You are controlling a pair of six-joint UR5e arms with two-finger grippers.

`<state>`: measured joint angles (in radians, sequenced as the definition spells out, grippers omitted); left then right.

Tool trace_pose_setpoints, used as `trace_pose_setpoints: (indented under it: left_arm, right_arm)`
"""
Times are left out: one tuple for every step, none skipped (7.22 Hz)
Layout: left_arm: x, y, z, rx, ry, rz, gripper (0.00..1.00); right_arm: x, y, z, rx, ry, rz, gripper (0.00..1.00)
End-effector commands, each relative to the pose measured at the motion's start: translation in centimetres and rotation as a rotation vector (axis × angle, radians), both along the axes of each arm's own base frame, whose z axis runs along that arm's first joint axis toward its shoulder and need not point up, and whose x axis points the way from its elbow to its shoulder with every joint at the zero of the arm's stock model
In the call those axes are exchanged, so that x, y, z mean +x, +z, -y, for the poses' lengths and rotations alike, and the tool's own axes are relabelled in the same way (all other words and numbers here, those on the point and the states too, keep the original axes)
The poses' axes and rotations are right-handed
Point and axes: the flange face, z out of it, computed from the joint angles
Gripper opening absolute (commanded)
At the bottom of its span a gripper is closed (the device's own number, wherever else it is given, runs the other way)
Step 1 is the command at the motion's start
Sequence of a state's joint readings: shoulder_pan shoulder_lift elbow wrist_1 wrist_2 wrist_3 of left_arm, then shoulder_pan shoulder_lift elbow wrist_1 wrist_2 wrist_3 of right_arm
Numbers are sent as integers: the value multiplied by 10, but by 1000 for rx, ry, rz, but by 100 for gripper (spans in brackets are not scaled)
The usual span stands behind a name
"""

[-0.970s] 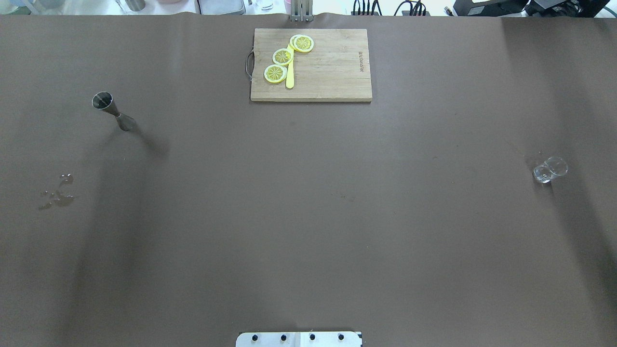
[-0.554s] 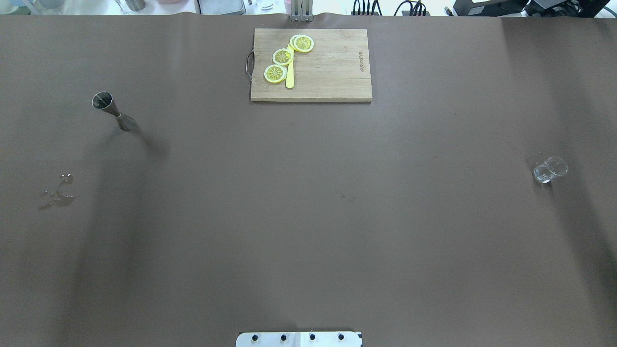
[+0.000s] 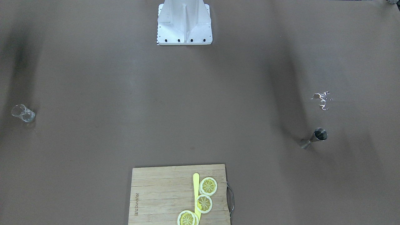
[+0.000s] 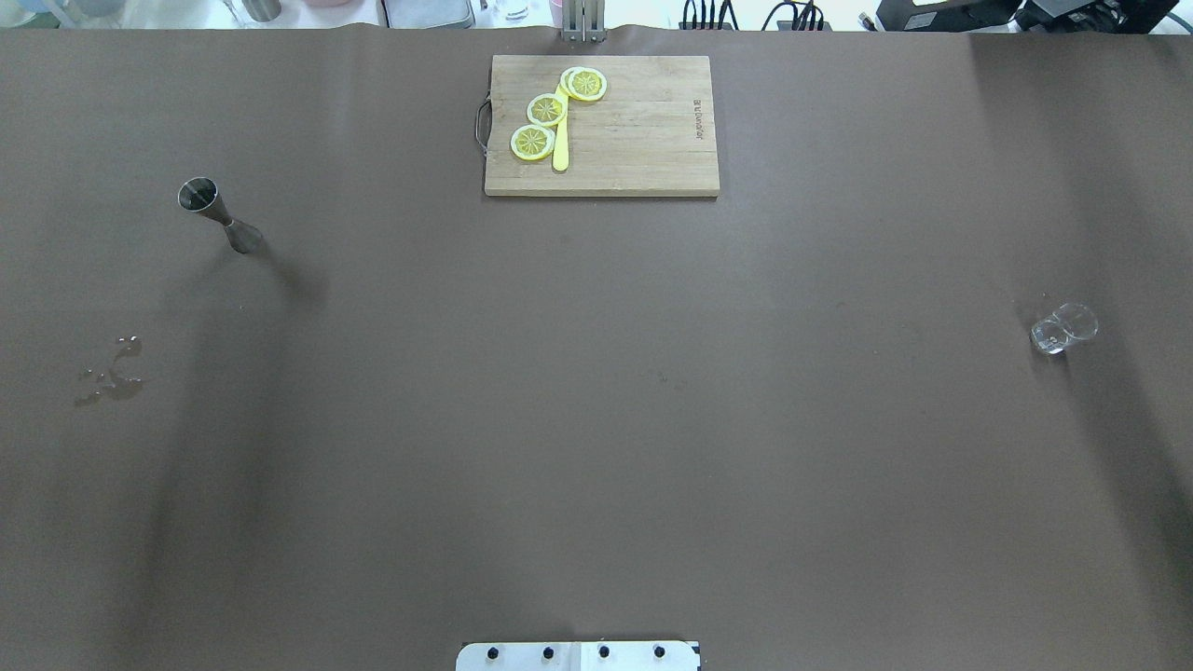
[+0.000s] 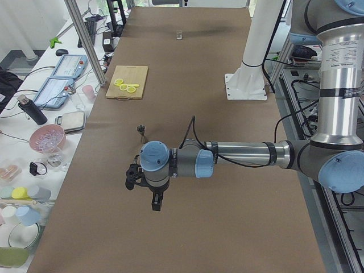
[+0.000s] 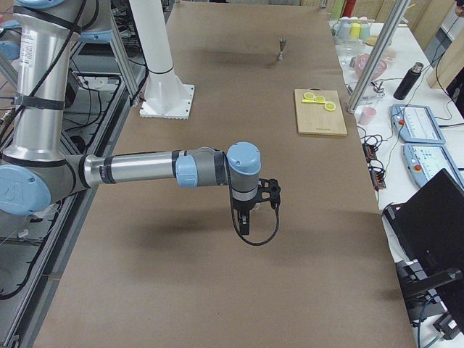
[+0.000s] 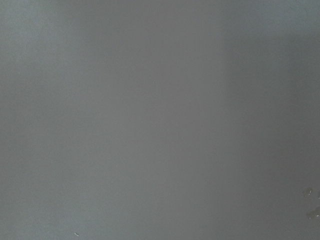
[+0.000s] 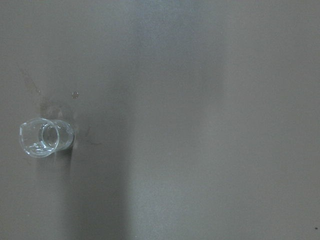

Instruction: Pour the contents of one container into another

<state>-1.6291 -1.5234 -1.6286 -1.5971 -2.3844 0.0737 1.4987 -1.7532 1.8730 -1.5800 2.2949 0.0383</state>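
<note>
A steel jigger (image 4: 210,210) stands upright on the brown table on my left side, which is the right in the front-facing view (image 3: 314,138). A small clear glass (image 4: 1062,328) stands far off on my right side, and the right wrist view shows the glass (image 8: 45,138) from above at its left edge. My left gripper (image 5: 155,202) hangs above the table, nearer the camera than the jigger (image 5: 143,131). My right gripper (image 6: 244,225) hangs over the table's right end. Both show only in the side views, so I cannot tell whether they are open or shut.
A wooden cutting board (image 4: 634,140) with lemon slices (image 4: 547,110) and a yellow knife lies at the far middle. A small puddle (image 4: 112,373) glistens on the table near the jigger. The robot's white base (image 3: 184,22) stands at the near edge.
</note>
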Motion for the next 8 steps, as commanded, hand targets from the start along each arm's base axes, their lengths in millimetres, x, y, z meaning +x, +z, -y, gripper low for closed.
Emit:
trace_pose_setpoints:
  left_arm:
    - [0,-7,6,37,0,3,98]
    - [-1,-12,12,36,-13,3,98]
    - [-2,-20,17,38,-44,1,98]
    - [-2,-28,24,52,-65,-1,98]
    - [-2,-35,26,41,-90,-5,98]
    - [-2,-44,27,45,-131,-12,98]
    - [-2,-48,29,53,-150,-16,98]
    - [-2,-55,30,45,-177,-21,98]
  right_arm:
    - [0,0,0,0,0,0,100]
    - [0,0,0,0,0,0,100]
    - [0,0,0,0,0,0,100]
    - [0,0,0,0,0,0,100]
    - [0,1,-1,-2,0,0,100]
    - [0,1,-1,-3,0,0,100]
    - [-1,1,-1,-2,-2,3,100]
    - [-1,-2,1,6,-3,6,100]
